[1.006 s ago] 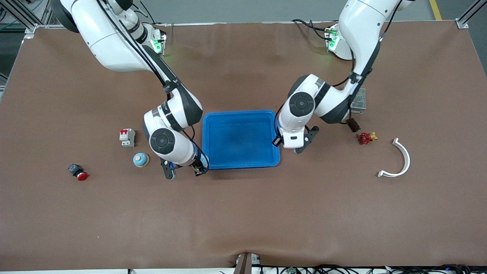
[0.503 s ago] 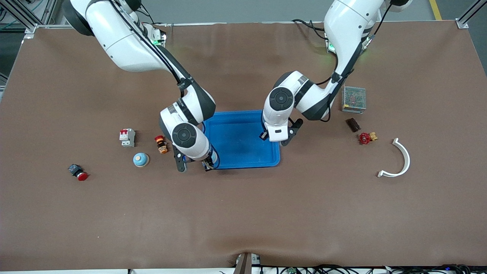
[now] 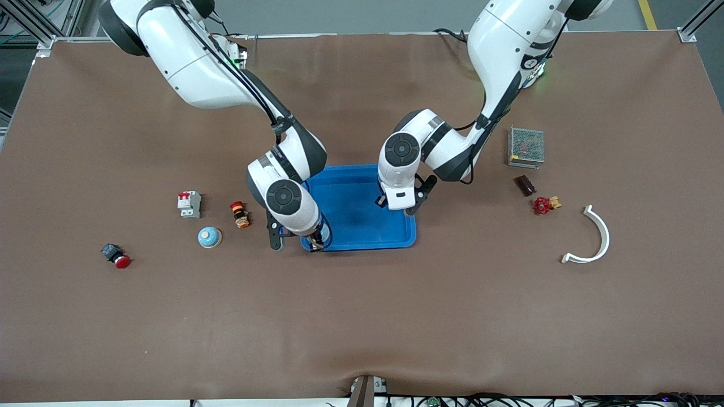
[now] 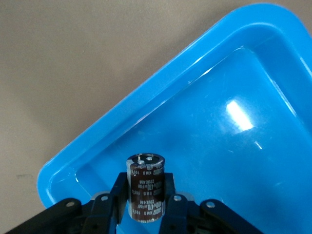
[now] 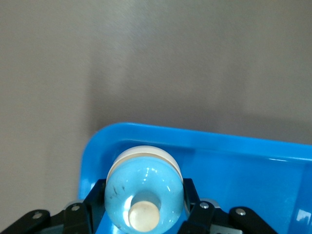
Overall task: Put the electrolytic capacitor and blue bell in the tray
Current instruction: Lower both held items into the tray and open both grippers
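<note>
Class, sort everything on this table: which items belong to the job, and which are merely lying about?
Job: tray; electrolytic capacitor in left gripper; blue bell in right gripper; both over the tray.
Lying about: second bell, breaker, orange button, red pushbutton, mesh box, brown block, red valve, white arc.

A brown mat covers the table (image 3: 362, 316); grey floor and aluminium framing (image 3: 694, 22) lie past its edge.

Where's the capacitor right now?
The capacitor is held on its side in the left gripper, over a corner of the blue tray toward the left arm's end.
</note>
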